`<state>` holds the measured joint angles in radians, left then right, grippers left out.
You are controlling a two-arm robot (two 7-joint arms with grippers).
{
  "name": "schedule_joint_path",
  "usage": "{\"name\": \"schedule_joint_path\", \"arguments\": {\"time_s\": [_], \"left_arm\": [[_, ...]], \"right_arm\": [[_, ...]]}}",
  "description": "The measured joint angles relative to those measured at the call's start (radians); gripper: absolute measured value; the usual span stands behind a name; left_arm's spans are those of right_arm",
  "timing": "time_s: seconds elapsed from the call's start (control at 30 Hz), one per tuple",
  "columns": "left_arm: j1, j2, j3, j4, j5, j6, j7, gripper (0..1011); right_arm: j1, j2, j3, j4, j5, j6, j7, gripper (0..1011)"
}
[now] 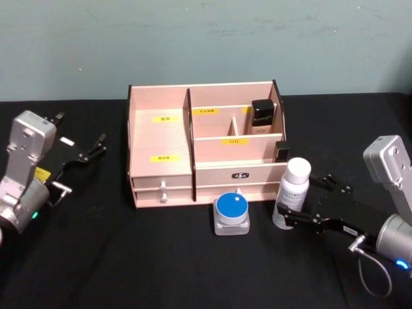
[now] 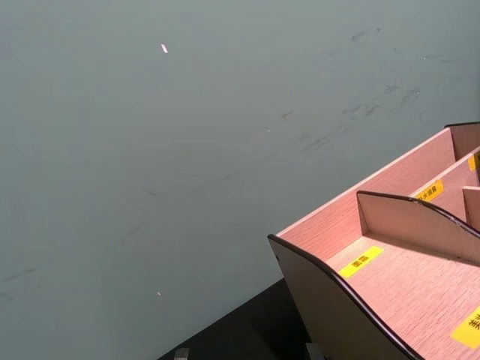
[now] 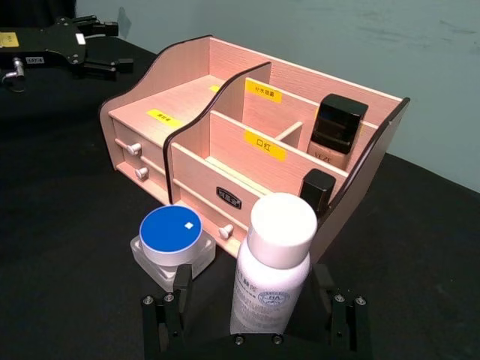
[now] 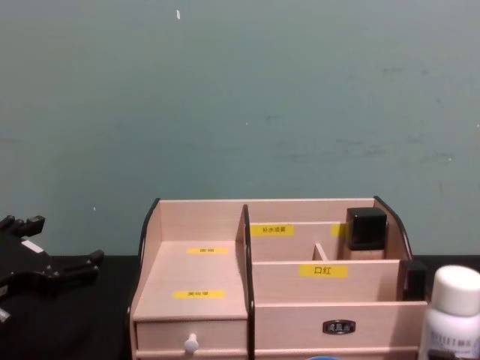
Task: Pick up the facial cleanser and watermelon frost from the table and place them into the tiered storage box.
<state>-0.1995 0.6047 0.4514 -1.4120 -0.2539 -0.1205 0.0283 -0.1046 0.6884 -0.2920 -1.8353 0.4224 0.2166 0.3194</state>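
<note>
Head view: white bottle point(image 1: 293, 192) stands upright, cap up, between the spread fingers of the right gripper point(image 1: 288, 221) beside the wooden organiser point(image 1: 161, 138); left gripper point(image 1: 99, 147) sits parted, far left.

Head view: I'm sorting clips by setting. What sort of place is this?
Probably a robot test bench staged as a dressing table: black-covered table, bare teal wall, tiered storage box, right gripper open around a white bottle; left gripper parked at left.

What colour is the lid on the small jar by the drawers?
The lid is blue; the right wrist view shows it best.
</note>
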Motion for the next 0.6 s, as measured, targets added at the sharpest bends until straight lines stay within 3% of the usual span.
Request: {"name": "schedule_joint_path", "arguments": {"time_s": [0.6], "left_arm": [[0.0, 0.0, 0.0, 0.0, 0.0, 0.0, 0.0, 1001]], "right_arm": [[0.048, -0.064, -0.001, 0.053, -0.033, 0.017, 0.042, 1002]]}}
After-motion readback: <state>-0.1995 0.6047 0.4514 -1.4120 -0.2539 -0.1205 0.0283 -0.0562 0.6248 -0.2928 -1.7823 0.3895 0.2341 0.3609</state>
